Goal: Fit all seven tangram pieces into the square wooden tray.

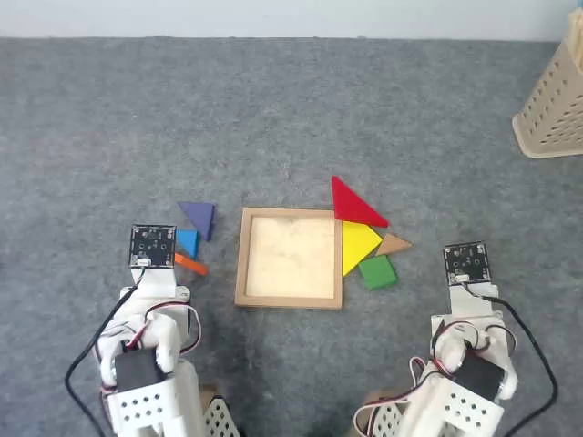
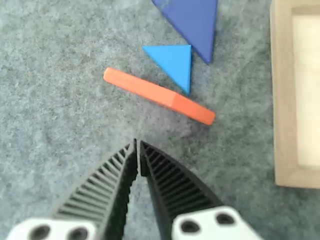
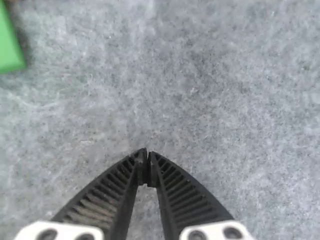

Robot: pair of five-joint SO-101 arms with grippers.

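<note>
The square wooden tray lies empty in the middle of the grey carpet; its frame also appears in the left wrist view. Left of it lie a purple triangle, a small blue triangle and an orange parallelogram; the same purple triangle, blue triangle and orange piece show ahead of my left gripper, which is shut and empty. Right of the tray lie a red triangle, a yellow triangle, a brown triangle and a green square. My right gripper is shut over bare carpet, the green square off to one side.
A cream perforated basket stands at the far right edge of the table. Both arm bases sit at the near edge, with cables beside them.
</note>
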